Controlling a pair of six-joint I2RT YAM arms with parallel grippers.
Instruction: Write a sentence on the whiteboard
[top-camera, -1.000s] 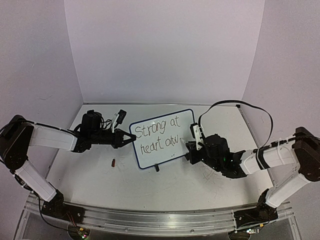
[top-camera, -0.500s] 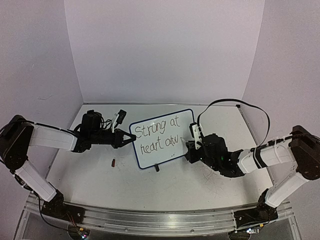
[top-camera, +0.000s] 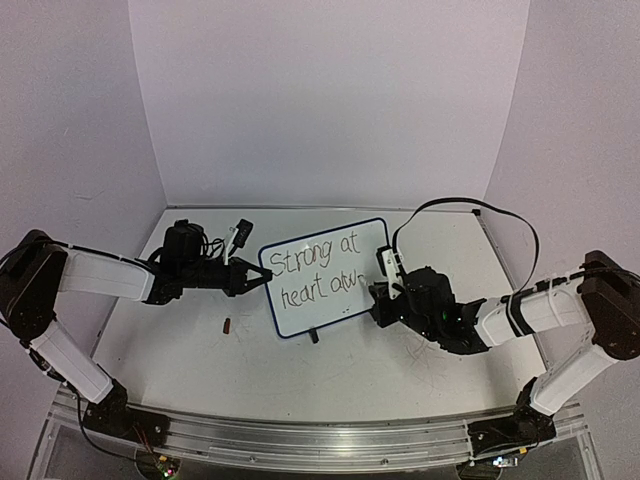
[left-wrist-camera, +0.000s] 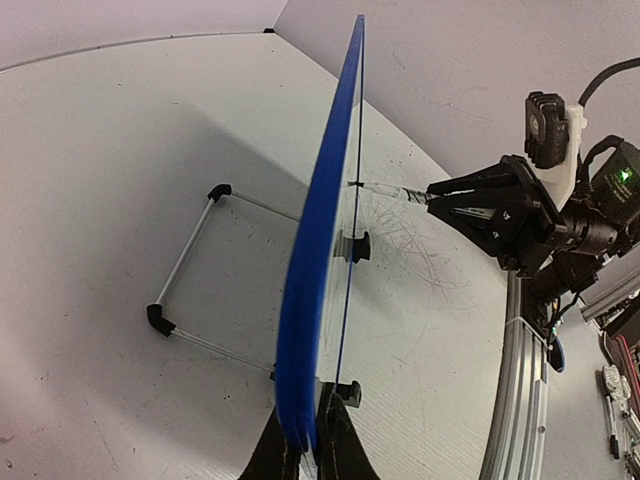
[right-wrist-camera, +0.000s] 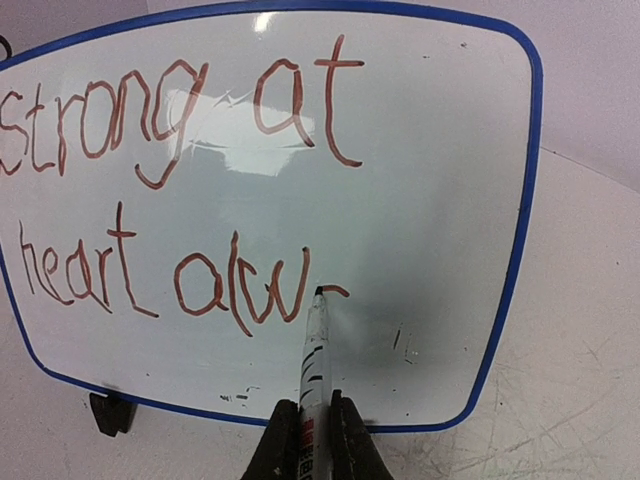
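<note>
As the left fingers (left-wrist-camera: 272, 452) are pinching the whiteboard's (top-camera: 325, 285) left edge, it is standing upright on the bench (top-camera: 300, 375); the sentence (right-wrist-camera: 150, 110) is reading "Strong at heart alw"; the right fingers (right-wrist-camera: 278, 447) are pinching a marker (right-wrist-camera: 312, 350), tip touching the board.

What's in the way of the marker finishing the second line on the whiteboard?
Nothing visible. The marker in the right gripper touches the whiteboard just right of "alw", and bare board runs from there to the right rim.
</note>
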